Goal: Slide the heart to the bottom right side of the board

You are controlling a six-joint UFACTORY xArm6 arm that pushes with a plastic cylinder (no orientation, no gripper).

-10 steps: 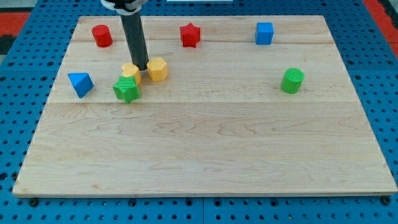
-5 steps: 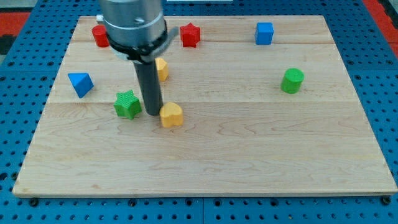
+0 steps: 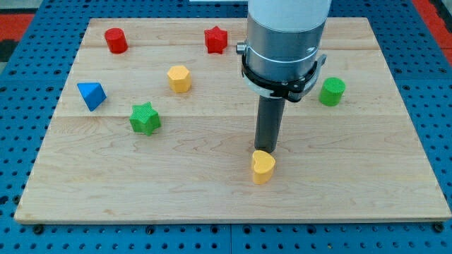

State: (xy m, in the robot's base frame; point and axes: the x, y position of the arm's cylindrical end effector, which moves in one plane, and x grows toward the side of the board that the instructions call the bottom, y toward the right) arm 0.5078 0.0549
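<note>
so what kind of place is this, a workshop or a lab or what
Most likely a robotics lab bench set up for pushing tests. A wooden board lies on a blue pegboard table, small coloured blocks like the yellow heart are scattered on it, and my tip touches the heart's upper edge.

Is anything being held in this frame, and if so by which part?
Nothing is held: there is no tool for grasping. My tip sits at the upper edge of the yellow heart, apparently pushing it.
</note>
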